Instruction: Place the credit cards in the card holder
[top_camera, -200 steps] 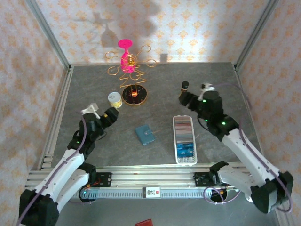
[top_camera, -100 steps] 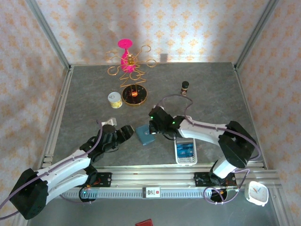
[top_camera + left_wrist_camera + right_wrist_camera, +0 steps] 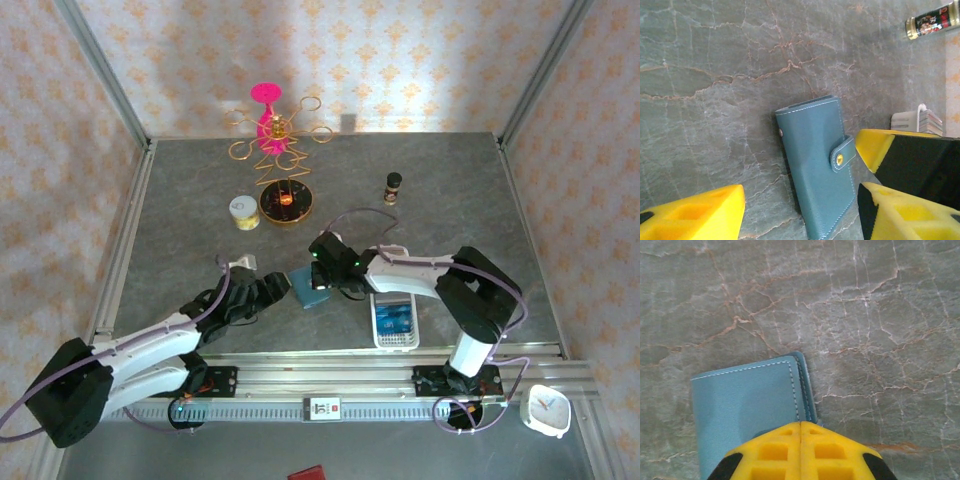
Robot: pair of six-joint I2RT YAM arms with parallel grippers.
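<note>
The teal card holder [image 3: 309,288] lies shut on the grey table, its snap tab [image 3: 842,152] fastened. My left gripper [image 3: 800,217] is open and hovers just left of the holder. One yellow finger [image 3: 695,212] stands clear of it and the other [image 3: 900,215] is close beside its edge. My right gripper [image 3: 801,424] is shut, its tips together over the holder's corner [image 3: 800,360], and it also appears in the left wrist view [image 3: 877,145] next to the tab. The credit cards stand in a white tray [image 3: 380,318], a bright blue card [image 3: 396,320] nearest.
A small dark bottle [image 3: 393,186] stands at the back right. A gold wire stand with a pink top [image 3: 272,125], a round dish [image 3: 287,203] and a small tin [image 3: 242,211] are at the back left. A white clock [image 3: 547,410] sits beyond the rail.
My right arm swung from the back right to the card holder and its gripper shut. My left gripper moved right up to the holder and its jaws narrowed.
</note>
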